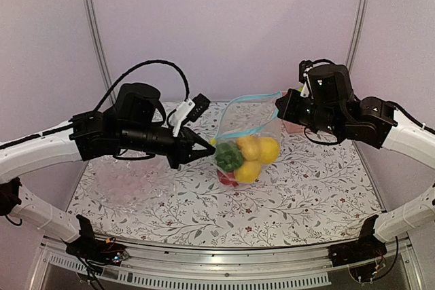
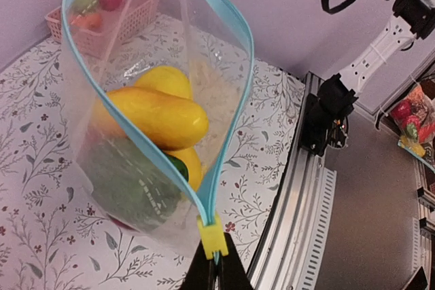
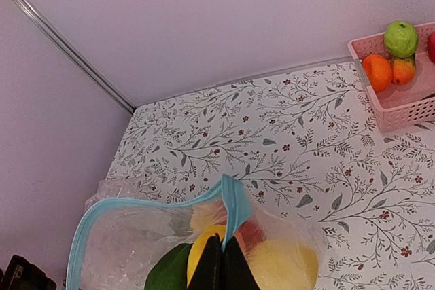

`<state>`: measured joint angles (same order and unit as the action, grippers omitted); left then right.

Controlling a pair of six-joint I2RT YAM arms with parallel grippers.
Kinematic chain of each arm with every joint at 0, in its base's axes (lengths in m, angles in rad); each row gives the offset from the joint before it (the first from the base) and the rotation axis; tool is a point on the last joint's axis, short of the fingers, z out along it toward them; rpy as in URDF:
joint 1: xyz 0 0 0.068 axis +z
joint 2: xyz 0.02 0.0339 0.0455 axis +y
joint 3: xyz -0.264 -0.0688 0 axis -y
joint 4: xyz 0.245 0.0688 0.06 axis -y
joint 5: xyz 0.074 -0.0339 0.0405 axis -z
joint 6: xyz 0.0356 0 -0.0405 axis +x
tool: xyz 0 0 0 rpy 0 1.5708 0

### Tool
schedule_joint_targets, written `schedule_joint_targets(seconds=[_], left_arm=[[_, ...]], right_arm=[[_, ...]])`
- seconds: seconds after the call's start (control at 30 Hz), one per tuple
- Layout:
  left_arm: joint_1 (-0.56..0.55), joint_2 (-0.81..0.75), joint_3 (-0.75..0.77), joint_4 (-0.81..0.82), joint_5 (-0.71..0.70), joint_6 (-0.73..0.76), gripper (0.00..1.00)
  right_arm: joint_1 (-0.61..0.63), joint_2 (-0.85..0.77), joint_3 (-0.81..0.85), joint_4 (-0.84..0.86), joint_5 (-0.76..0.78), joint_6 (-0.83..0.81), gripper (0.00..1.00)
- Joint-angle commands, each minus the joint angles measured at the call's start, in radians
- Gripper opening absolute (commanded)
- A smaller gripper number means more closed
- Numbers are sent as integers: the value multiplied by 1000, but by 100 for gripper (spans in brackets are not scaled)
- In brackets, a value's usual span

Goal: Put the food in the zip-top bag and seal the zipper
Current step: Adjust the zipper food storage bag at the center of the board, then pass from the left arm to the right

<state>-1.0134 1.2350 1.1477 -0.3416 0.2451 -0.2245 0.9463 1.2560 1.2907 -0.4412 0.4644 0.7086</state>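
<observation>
The zip-top bag (image 1: 248, 144) hangs between both grippers just above the table, its mouth open. It holds yellow fruits (image 1: 267, 149), a green pepper (image 1: 229, 157) and a red piece. The zipper (image 1: 253, 97) gapes in a loop. My left gripper (image 1: 207, 146) is shut on the zipper's near end, right behind a yellow slider (image 2: 212, 236); in the left wrist view the zipper (image 2: 231, 140) spreads wide over a yellow squash (image 2: 160, 117). My right gripper (image 1: 280, 110) is shut on the other end of the zipper (image 3: 238, 212).
A pink lattice basket (image 3: 401, 93) with green and orange fruit stands at the table's back right, at the top left in the left wrist view (image 2: 102, 28). Other crinkled clear plastic (image 1: 129, 181) lies on the left of the flowered table. A metal rail (image 1: 224, 263) runs along the front edge.
</observation>
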Motion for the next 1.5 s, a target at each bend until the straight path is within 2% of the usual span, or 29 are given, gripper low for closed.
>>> schedule_joint_targets(seconds=[0.0,0.1,0.2,0.23,0.3,0.4,0.5,0.57,0.87,1.17,1.4,1.47], left_arm=[[9,74,-1,-118,72,74,0],[13,120,26,-171,76,116,0],[17,168,73,-248,69,180,0],[18,182,90,-272,68,193,0],[20,198,117,-308,70,215,0],[26,196,136,-332,77,233,0],[41,185,146,-339,102,252,0],[51,177,145,-340,126,256,0],[80,157,139,-337,218,267,0],[87,166,130,-333,258,266,0],[100,163,119,-318,272,254,0],[103,160,116,-311,282,252,0]], right_arm=[[-16,-3,-68,-58,32,41,9],[-20,-8,-87,-77,33,24,34],[-20,-29,-69,-102,-10,-99,60],[-20,-35,-52,-123,-39,-143,67],[-21,-45,-4,-179,-121,-280,73],[-19,-82,2,-202,-262,-409,74],[-18,-119,-4,-203,-518,-479,75],[1,-120,-7,-204,-608,-509,74],[116,17,-21,-115,-702,-537,67],[119,121,59,-160,-695,-640,64],[119,198,93,-197,-750,-669,46],[120,205,88,-196,-750,-667,43]])
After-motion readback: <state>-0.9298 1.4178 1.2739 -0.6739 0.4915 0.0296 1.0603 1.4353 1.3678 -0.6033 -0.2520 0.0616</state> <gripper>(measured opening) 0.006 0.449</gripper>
